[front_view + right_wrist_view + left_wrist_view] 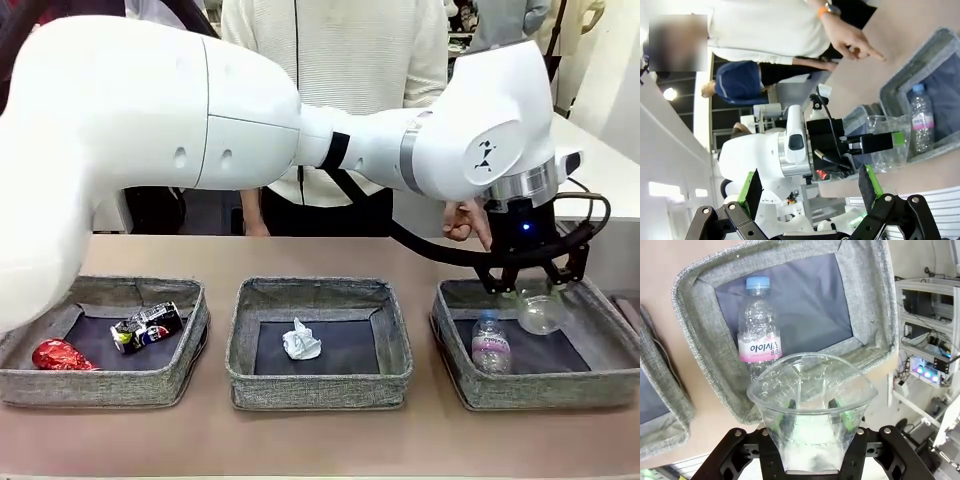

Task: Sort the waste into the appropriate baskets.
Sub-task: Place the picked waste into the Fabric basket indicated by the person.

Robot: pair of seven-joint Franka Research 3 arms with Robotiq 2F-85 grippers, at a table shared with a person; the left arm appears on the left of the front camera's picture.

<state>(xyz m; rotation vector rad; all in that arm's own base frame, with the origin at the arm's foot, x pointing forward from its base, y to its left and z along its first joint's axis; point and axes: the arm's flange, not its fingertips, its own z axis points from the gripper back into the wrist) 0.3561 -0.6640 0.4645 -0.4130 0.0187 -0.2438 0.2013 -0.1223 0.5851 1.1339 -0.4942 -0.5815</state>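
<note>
On the white part of the clear bottle's label, dark Korean lettering and "8.0" can be read; a pale blue cap is fitted on top. The bottle is laid on the dark bottom of the right basket [455, 370], close to its near-left wall.

A clear plastic cup [812, 407], ribbed and flared at the rim, is seen at the left gripper [533, 288], above the right basket and just beside the bottle. The green pads [790, 404] are seen through the plastic, outside the cup; whether the cup is gripped or let go cannot be told.

A crumpled white paper ball [300, 340] is found in the middle basket [318, 385]. In the left basket [100, 385] a red can [60, 355] and a dark multicoloured can [147, 327] are laid side by side; their print cannot be read.

The right gripper [810, 192] is held with its fingers wide apart, nothing between them. A person's hand [467, 220] is seen behind the left arm.
</note>
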